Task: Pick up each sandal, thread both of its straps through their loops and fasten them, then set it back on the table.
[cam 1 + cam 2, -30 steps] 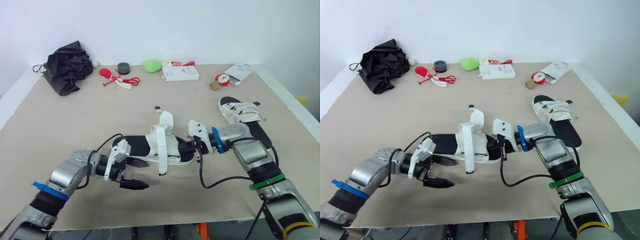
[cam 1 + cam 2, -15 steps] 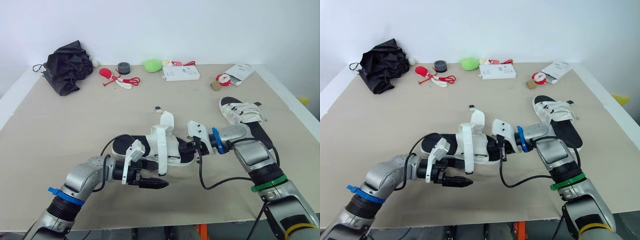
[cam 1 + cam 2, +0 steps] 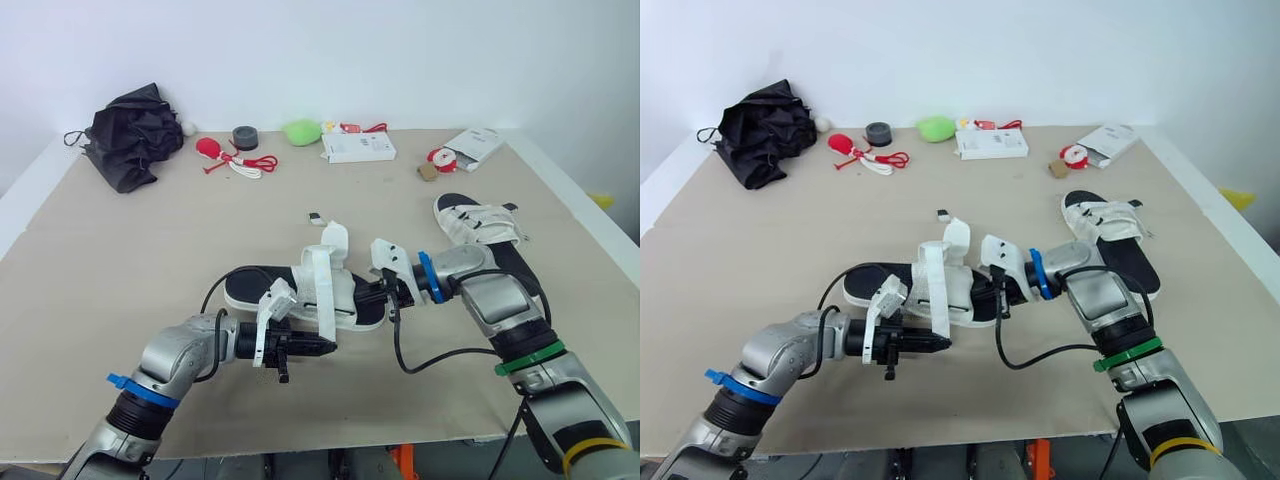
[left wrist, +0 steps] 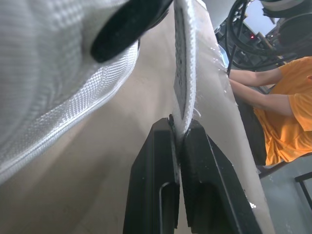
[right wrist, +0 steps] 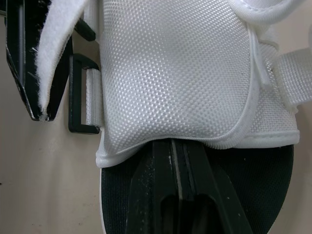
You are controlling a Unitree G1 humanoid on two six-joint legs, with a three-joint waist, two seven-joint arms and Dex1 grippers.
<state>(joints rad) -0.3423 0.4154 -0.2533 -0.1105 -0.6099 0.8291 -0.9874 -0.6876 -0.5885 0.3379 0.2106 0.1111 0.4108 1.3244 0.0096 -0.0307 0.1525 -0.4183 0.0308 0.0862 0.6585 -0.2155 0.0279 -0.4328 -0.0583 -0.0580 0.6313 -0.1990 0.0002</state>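
The left fingers point(image 4: 155, 185) pinch the strap point(image 4: 185, 73); the right fingers point(image 5: 156, 195) clamp the sandal point(image 3: 262, 281).

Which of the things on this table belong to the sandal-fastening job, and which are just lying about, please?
Job: centre sandal, its loose strap, second sandal on the right.
Lying about: black fabric bundle, grey tape roll, green object, white box, red cord.

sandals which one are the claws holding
The centre sandal: left claw pinches its loose strap, right claw grips its end; the other sandal lies free farther right.
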